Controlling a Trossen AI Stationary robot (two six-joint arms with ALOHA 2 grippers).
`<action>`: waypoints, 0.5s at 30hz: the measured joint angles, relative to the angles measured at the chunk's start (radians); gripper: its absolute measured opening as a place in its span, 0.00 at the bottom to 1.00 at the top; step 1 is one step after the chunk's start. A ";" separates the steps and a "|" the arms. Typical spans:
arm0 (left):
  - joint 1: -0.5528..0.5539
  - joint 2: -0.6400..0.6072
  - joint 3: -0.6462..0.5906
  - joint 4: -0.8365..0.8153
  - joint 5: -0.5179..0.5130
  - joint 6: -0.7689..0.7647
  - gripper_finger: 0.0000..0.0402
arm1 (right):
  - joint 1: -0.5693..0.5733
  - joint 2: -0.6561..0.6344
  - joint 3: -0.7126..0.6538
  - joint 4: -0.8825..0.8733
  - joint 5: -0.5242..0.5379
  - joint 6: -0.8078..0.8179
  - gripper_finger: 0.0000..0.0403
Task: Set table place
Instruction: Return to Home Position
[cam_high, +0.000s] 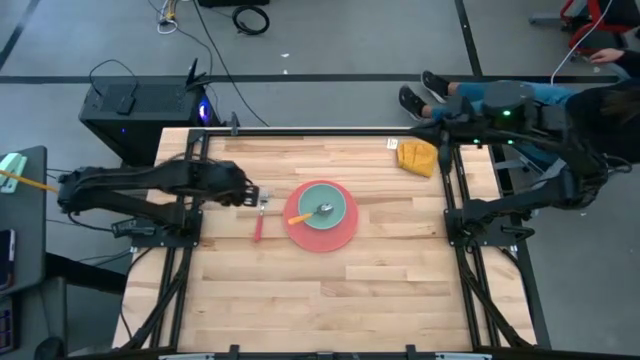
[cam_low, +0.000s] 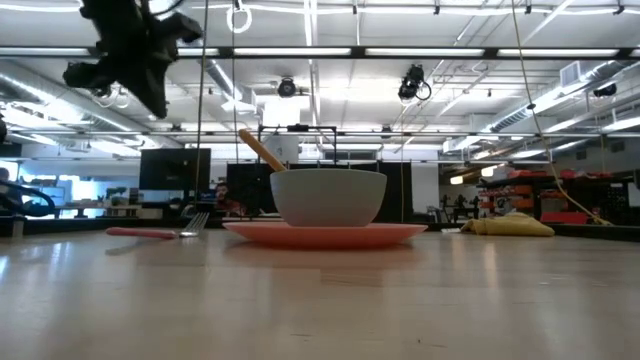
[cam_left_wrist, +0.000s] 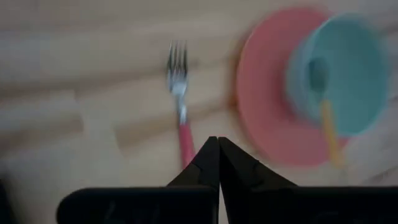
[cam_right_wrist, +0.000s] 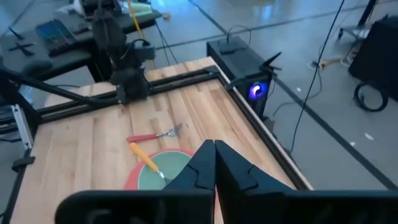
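The pink plate (cam_high: 341, 236) lies on the table (cam_high: 350, 300) near its middle, with the pale-teal bowl (cam_high: 336, 203) standing on it. The orange-handled spoon (cam_high: 302, 216) rests in the bowl, its handle leaning over the rim toward the left. The red-handled fork (cam_high: 259, 222) lies flat on the table just left of the plate, tines toward the far edge. My left gripper (cam_high: 256, 195) is shut and empty, well above the table over the fork's tine end (cam_left_wrist: 178, 62). My right gripper (cam_high: 445, 128) is shut and empty, raised at the far right.
A crumpled yellow cloth (cam_high: 418, 156) lies at the table's far right corner. Black rails run along the table's edges. A person's legs and shoes (cam_high: 425, 95) show beyond the far right edge. The near half of the table is bare wood.
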 joint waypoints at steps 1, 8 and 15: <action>0.002 -0.028 0.000 0.010 -0.028 0.025 0.02 | 0.000 -0.012 -0.002 0.000 -0.001 -0.005 0.01; 0.050 -0.219 0.000 0.172 -0.101 0.383 0.02 | 0.000 -0.135 -0.107 0.037 -0.041 0.017 0.01; 0.074 -0.365 -0.055 0.432 -0.076 0.780 0.02 | 0.001 -0.319 -0.383 0.322 -0.193 0.076 0.01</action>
